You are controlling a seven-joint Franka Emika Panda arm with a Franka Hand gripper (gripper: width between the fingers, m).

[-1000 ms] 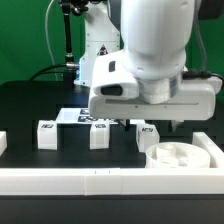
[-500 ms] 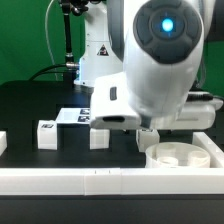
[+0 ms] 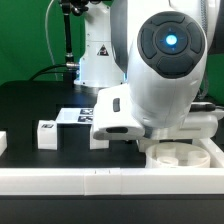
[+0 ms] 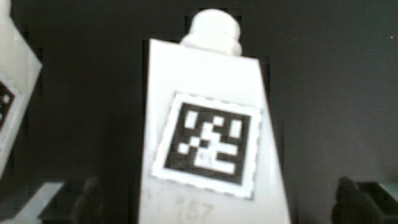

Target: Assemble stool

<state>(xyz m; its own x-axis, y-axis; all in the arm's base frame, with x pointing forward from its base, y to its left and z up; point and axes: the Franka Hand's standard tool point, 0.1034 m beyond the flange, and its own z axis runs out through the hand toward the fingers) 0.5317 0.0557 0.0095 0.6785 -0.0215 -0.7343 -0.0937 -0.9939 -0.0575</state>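
Your claw is spread wide. One leg lies between its dark fingertips with a gap on each side, so nothing is gripped yet. The tag faces the wrist camera, and the rounded peg points away from the fingers.

The first risk is the neighbouring leg, which sits just beside this one. If the claw goes down off-centre, a finger could land on it or shove it aside.

The leg also looks slightly skewed to the finger line. Clenching as it stands could twist it, or pinch it by an edge so that it slips when lifted. A hold this far from the peg would probably let the peg end sag.

In the exterior view the arm hides only the claw's fingertips, so you can still roughly check the claw's height there.

The seat rests on the bench at the exterior view's near right, against the border rail. It looks loose, so a crooked peg could push it away.

The left-hand leg and middle leg lie near the marker board.
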